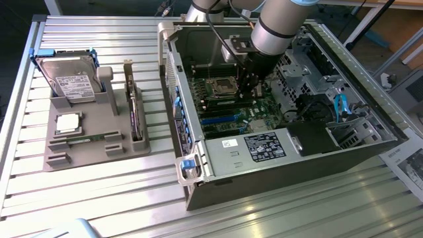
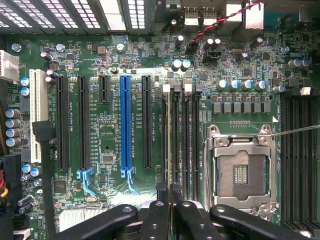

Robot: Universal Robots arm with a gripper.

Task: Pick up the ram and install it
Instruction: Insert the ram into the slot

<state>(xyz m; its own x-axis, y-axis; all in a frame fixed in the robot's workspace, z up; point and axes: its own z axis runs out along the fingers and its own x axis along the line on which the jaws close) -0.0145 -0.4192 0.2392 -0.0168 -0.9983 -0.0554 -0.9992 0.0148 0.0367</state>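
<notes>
Inside the open computer case, my gripper reaches down to the motherboard, just beside the processor socket. In the wrist view the black fingers are pressed close together on a thin, pale-edged strip. This is the ram, seen edge-on. It stands upright and runs along the memory slots, on the side away from the empty socket. I cannot tell how deep it sits in the slot. The arm hides part of the ram in the exterior view.
A grey holder tray stands at the exterior view's left. It carries a hard drive, a silver processor chip, an upright dark card and a thin green strip in its front groove. Blue expansion slot and cables crowd the case.
</notes>
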